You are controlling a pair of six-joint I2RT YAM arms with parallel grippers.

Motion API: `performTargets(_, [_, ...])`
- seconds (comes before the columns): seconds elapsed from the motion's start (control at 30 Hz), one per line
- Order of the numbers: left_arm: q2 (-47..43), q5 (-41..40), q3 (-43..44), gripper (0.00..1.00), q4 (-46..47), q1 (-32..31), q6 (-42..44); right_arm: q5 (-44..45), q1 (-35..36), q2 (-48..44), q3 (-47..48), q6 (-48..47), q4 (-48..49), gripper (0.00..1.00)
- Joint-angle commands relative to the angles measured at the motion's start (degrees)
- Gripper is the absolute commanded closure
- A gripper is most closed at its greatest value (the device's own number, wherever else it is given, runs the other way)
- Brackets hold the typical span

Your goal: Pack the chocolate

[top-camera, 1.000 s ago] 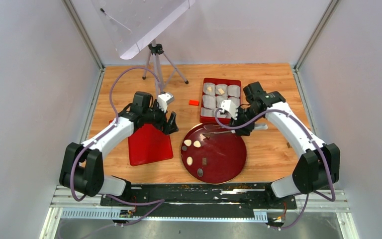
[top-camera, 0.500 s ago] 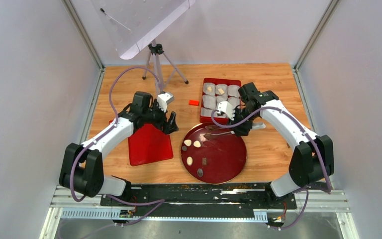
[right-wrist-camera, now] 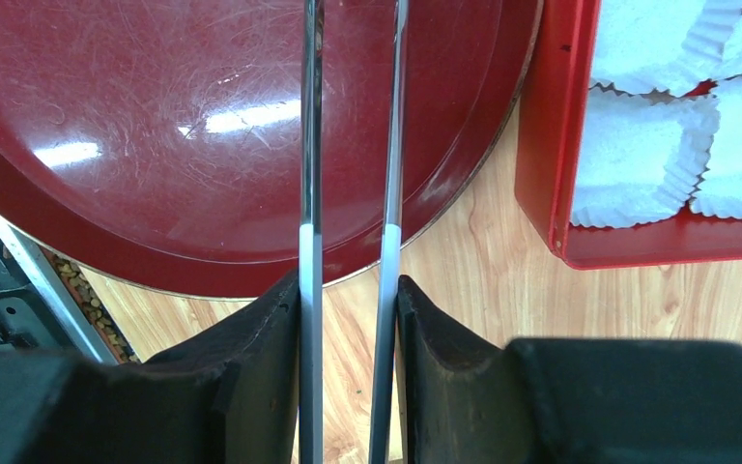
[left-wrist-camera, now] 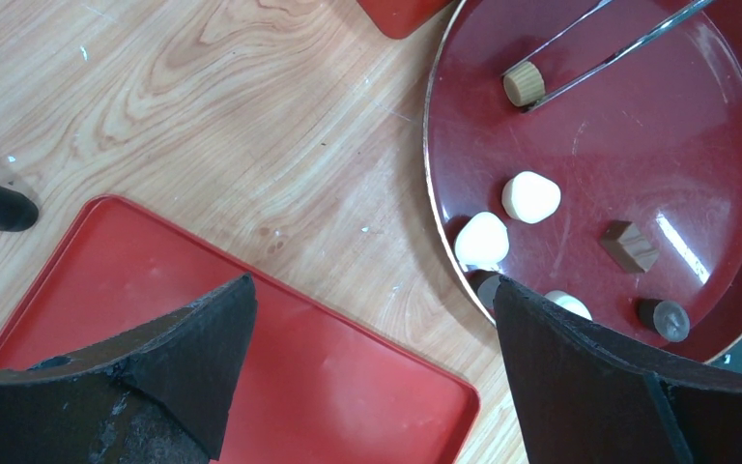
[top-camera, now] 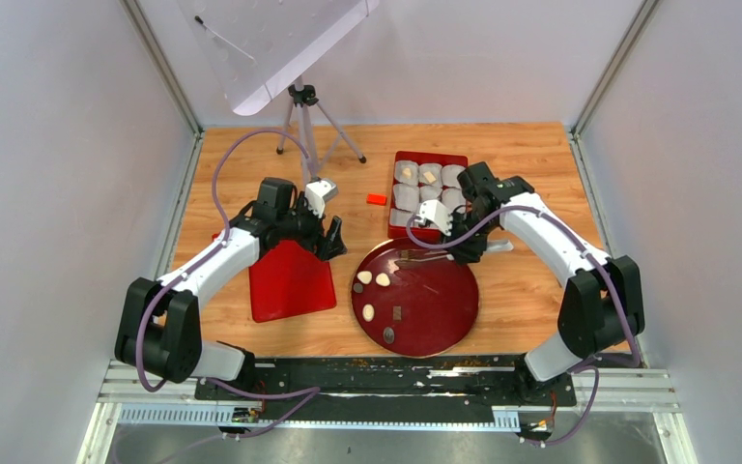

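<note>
Chocolate pieces lie on a dark red round plate [top-camera: 444,309]: cream ones [top-camera: 383,278] [left-wrist-camera: 531,196], a brown square [left-wrist-camera: 630,246] and a dark oval [top-camera: 388,335]. My right gripper [top-camera: 466,244] [right-wrist-camera: 348,280] is shut on metal tongs [right-wrist-camera: 309,145], which reach left over the plate. The tong tips sit around a tan round piece [left-wrist-camera: 523,83]. Behind the plate stands a red box [top-camera: 431,155] of white paper cups, two of them holding pieces [top-camera: 408,174]. My left gripper [top-camera: 331,239] [left-wrist-camera: 372,290] is open and empty, above the corner of a flat red lid [left-wrist-camera: 251,387].
A small orange-red block [top-camera: 377,199] lies left of the box. A tripod [top-camera: 301,126] stands at the back left, under a tilted clear panel. The flat red lid [top-camera: 290,280] lies left of the plate. White walls close in both sides.
My right arm has come down a little, carrying the tongs with it over the plate. My left arm has not moved.
</note>
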Motion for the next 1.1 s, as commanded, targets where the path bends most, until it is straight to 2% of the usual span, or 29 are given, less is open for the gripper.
performTargets(0.0, [-0.9, 0.2, 0.0, 0.0, 1.7, 0.2, -0.3, -1.0, 0.5, -1.6, 5.1, -0.6, -1.3, 0.91])
performTargets(0.17, [-0.5, 0.4, 0.2, 0.0, 1.6, 0.2, -0.4, -3.2, -0.4, -4.4, 8.7, 0.5, -3.5, 0.95])
performTargets(0.33, [0.1, 0.9, 0.4, 0.0, 1.9, 0.2, -0.5, -5.2, -5.3, -4.8, 11.2, 3.0, -2.4, 0.96])
performTargets(0.6, [0.2, 0.7, 0.6, 0.0, 1.8, 0.2, -0.5, -0.8, -15.3, 1.1, 15.3, 11.1, 10.3, 0.96])
performTargets(0.77, [-0.5, 0.6, 0.2, 0.0, 1.6, 0.2, -0.3, 5.4, -16.5, 6.1, 17.7, 13.5, 16.1, 0.95])
performTargets(1.07, [-1.3, 0.5, -0.1, 0.0, 1.8, 0.2, -0.1, 11.3, -16.5, 14.6, 23.1, 15.0, 19.2, 0.92])
